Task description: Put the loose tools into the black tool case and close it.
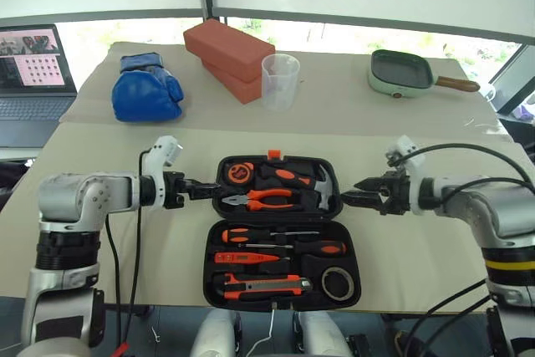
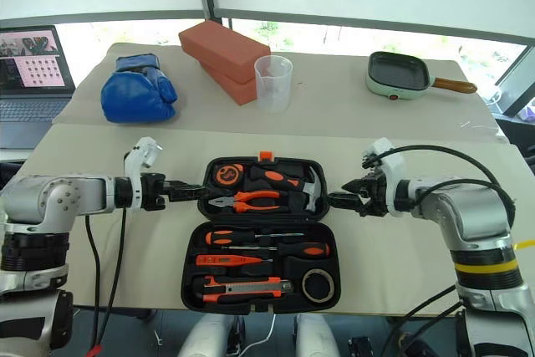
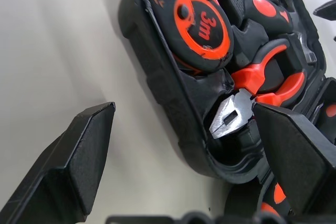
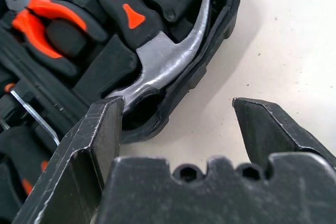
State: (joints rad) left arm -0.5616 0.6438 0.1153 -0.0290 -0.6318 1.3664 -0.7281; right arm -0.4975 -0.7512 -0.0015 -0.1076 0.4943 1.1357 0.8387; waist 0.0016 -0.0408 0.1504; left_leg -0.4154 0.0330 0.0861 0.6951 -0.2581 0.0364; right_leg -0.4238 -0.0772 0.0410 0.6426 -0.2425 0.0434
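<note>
The black tool case (image 1: pixel 210 273) lies open and flat at the table's near middle. Its near half holds two screwdrivers (image 1: pixel 284 233), a small orange tool (image 1: pixel 242 257), a utility knife (image 1: pixel 263 284) and a dark tape roll (image 1: pixel 338 282). In the far half are a tape measure (image 3: pixel 202 27), orange-handled pliers (image 1: pixel 263 199) and a hammer (image 4: pixel 163 59). My left gripper (image 1: pixel 205 187) is open beside the far half's left wall and holds nothing. At the far half's right wall, by the hammer head, my right gripper (image 1: pixel 355 192) is open and holds nothing.
At the back of the table are a blue boxing glove (image 1: pixel 146 88), stacked red bricks (image 1: pixel 230 48), a clear plastic cup (image 1: pixel 280 81) and a green pan (image 1: pixel 401 73). A laptop (image 1: pixel 33 73) sits at the far left. A seam between two tabletops runs behind the case.
</note>
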